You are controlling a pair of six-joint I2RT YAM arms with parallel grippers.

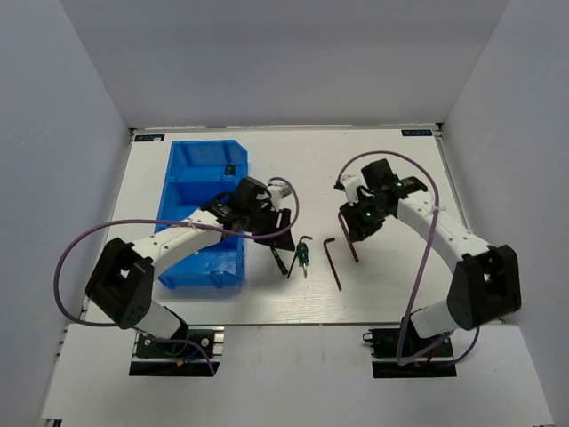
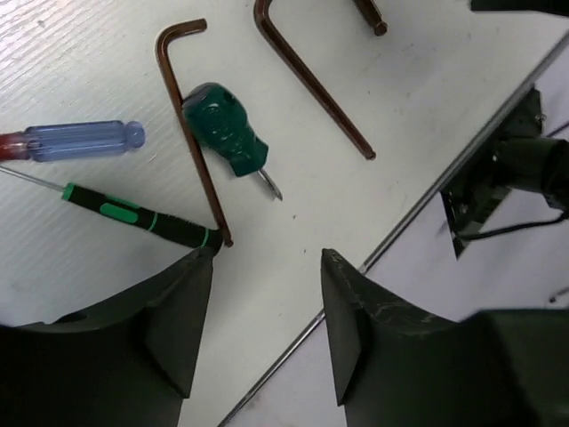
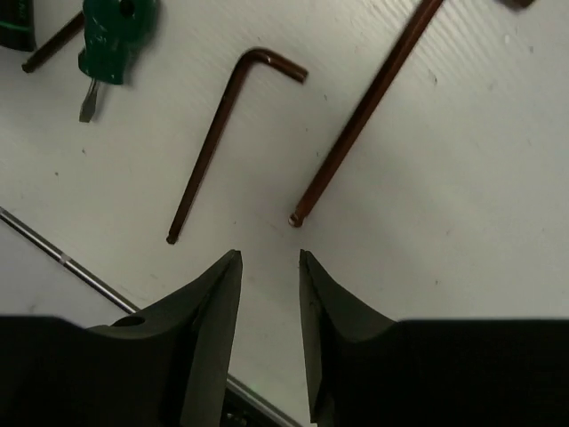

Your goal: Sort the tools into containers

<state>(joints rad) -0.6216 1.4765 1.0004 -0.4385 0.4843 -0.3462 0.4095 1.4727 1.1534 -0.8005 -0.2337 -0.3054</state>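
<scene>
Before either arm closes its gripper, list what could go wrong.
The left gripper hangs open where the thin black screwdriver meets the end of a slim hex key; closing there may catch both or flick one away.
The right gripper is open only narrowly, and the short hex key and the long hex key end close together just ahead of it; it may nudge the wrong one.

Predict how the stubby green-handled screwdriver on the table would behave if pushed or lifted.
The stubby green-handled screwdriver looks rigid and probably light: a short blade in a fat handle. Its rounded, fluted handle may let it roll or pivot when pushed. A hex key lies beside it, so a push would likely nudge that too.
</scene>
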